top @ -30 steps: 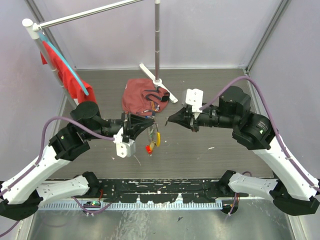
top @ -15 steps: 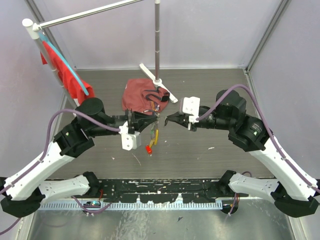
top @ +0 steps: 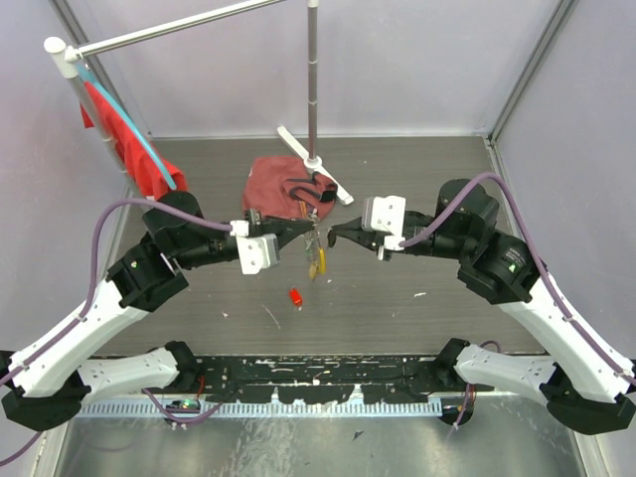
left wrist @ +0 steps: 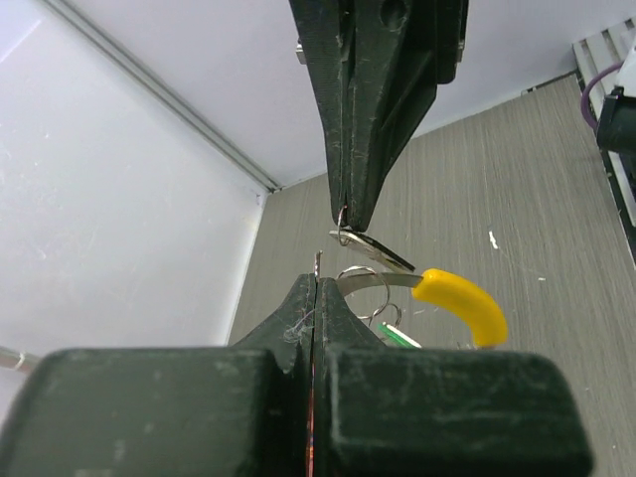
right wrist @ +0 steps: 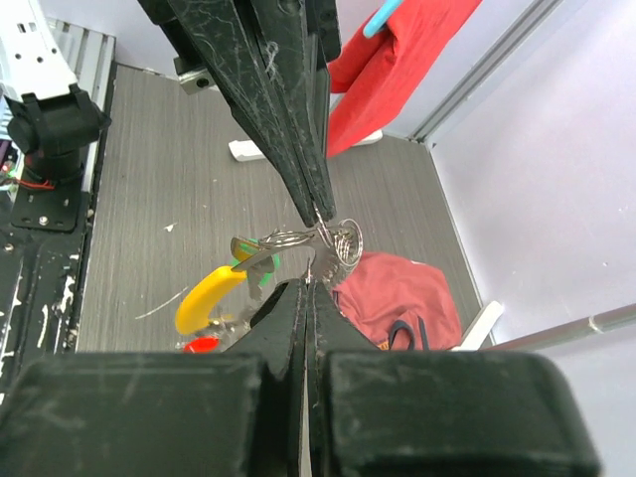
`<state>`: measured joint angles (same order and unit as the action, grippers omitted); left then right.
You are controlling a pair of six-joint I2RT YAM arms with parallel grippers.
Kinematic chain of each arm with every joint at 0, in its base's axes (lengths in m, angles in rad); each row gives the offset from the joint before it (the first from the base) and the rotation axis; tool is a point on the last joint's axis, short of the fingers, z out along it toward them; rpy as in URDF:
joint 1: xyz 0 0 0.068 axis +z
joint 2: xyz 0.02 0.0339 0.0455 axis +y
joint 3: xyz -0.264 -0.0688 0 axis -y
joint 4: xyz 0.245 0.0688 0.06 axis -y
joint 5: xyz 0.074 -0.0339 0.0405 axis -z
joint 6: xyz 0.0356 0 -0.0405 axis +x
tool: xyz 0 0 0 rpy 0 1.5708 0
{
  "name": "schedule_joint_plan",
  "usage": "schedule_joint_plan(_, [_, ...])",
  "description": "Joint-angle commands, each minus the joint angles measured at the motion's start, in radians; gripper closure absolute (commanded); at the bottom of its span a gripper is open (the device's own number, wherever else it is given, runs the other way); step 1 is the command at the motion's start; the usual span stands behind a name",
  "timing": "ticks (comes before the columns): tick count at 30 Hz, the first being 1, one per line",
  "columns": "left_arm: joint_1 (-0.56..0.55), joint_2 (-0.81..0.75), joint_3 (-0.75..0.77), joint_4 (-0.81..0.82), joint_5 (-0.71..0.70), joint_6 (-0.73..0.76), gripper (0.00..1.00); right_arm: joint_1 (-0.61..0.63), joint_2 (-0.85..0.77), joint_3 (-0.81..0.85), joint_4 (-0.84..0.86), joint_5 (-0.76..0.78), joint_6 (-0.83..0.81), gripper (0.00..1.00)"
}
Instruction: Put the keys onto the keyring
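Two hands sit tip to tip up in the air over the mid of the bench (top: 427, 199). The left hand (top: 304, 231) has its fingers pressed tight together & pinches the keyring (top: 316, 239), a thin silver loop of wire. The right hand (top: 335, 236) is pressed tight too, w/ a separate key held by its small wire loop btwn its tips. So the keyring hangs from the left hand, off the bench. Some keys (top: 315, 260) dangle under it, one w/ a yellow cap (top: 321, 266). In the left wrist view a flat silver key (left wrist: 376, 254) sits just under the right hand's tip, & a bit of green (left wrist: 397, 338) shows low down by the yellow cap. A small red thing (top: 295, 295) lies on the bench below the bunch, not touching it. Behind the hands lies a dark red cloth (top: 268, 194) w/ black straps (top: 316, 189) on it. Near that stands a metal pole (top: 312, 89) on a white foot. A bright red cloth (top: 129, 149) hangs at the far left.
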<state>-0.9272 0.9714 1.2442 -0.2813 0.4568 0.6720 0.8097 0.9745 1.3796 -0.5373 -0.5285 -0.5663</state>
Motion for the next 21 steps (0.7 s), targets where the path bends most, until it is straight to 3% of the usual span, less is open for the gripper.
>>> schedule_joint_plan(1, [0.002, -0.015, 0.015, 0.089, -0.009, -0.065, 1.00, -0.001, -0.015, 0.017, 0.095, -0.040, 0.020, 0.99])
schedule_joint_plan(21, [0.001, -0.007, 0.026, 0.086, 0.018, -0.055, 1.00, 0.000, 0.010, 0.015, 0.146, -0.059, 0.061, 1.00])
